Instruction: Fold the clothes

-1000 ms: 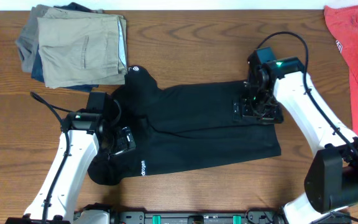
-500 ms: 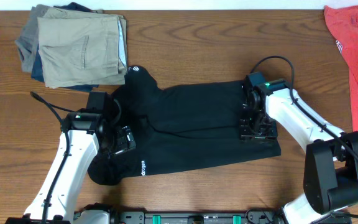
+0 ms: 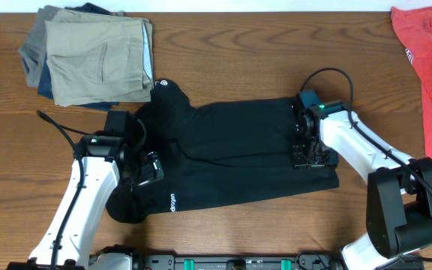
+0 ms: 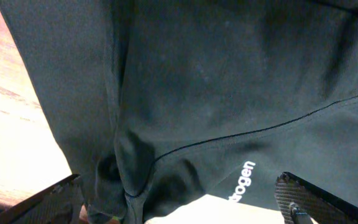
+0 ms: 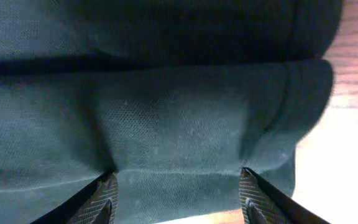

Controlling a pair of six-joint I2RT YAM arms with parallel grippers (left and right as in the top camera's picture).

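Note:
The black garment (image 3: 231, 154) lies spread across the middle of the table, with a white round logo (image 3: 162, 84) near its far left edge and tiny white print (image 3: 172, 201) near the front. My left gripper (image 3: 147, 169) is open and low over the garment's left part. In the left wrist view, its fingers (image 4: 179, 208) straddle a bunched fold of the black fabric (image 4: 216, 93) next to the print (image 4: 244, 180). My right gripper (image 3: 307, 150) is open and pressed onto the garment's right edge. Its fingers (image 5: 178, 202) rest on the fabric (image 5: 179, 143).
A stack of folded tan, grey and blue trousers (image 3: 96, 60) lies at the back left, close to the garment's logo corner. A red-coral shirt (image 3: 430, 60) lies at the back right edge. Bare wooden table (image 3: 223, 52) surrounds the garment.
My right gripper has moved toward the front along the garment's right edge and now sits lower on the fabric. The left arm and the garment have not visibly moved.

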